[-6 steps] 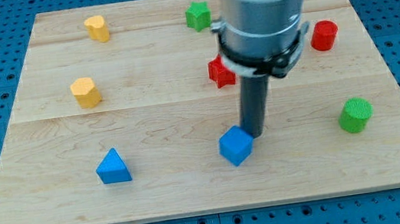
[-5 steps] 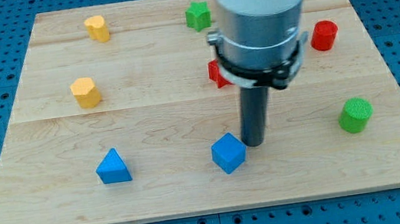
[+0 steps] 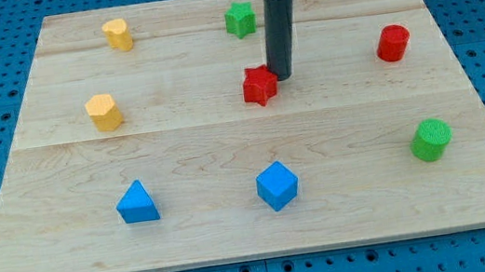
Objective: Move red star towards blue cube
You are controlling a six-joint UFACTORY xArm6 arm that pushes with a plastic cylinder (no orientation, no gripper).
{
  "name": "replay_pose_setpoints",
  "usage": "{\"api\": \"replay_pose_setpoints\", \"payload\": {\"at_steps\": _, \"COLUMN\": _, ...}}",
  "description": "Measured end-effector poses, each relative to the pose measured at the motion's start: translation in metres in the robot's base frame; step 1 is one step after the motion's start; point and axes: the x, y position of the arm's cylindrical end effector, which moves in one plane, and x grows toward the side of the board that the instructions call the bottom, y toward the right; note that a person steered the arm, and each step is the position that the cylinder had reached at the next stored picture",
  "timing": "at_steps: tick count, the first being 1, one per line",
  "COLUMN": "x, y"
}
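The red star (image 3: 259,85) lies near the board's middle, a little above centre. My tip (image 3: 283,76) stands right against the star's upper right side. The blue cube (image 3: 277,186) sits near the view's bottom, almost straight below the star and well apart from it.
A green star (image 3: 240,19) lies just left of the rod at the view's top. A red cylinder (image 3: 392,43) and a green cylinder (image 3: 431,139) are on the right. Two yellow blocks (image 3: 117,34) (image 3: 103,112) and a blue triangle (image 3: 137,202) are on the left.
My tip has moved from beside the blue cube up to the red star's upper right. The blue cube ended slightly left and down. The star shifted a little left.
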Motion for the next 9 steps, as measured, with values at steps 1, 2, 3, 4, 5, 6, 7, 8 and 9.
{"api": "replay_pose_setpoints", "payload": {"at_steps": 1, "x": 0.007, "y": -0.016}}
{"api": "replay_pose_setpoints", "payload": {"at_steps": 2, "x": 0.025, "y": -0.050}}
{"api": "replay_pose_setpoints", "payload": {"at_steps": 3, "x": 0.019, "y": -0.034}}
{"api": "replay_pose_setpoints", "payload": {"at_steps": 4, "x": 0.011, "y": -0.046}}
{"api": "replay_pose_setpoints", "payload": {"at_steps": 5, "x": -0.004, "y": -0.071}}
{"api": "replay_pose_setpoints", "payload": {"at_steps": 6, "x": 0.019, "y": -0.082}}
{"api": "replay_pose_setpoints", "payload": {"at_steps": 7, "x": 0.048, "y": -0.076}}
{"api": "replay_pose_setpoints", "payload": {"at_steps": 8, "x": 0.071, "y": -0.076}}
{"api": "replay_pose_setpoints", "payload": {"at_steps": 9, "x": 0.101, "y": -0.076}}
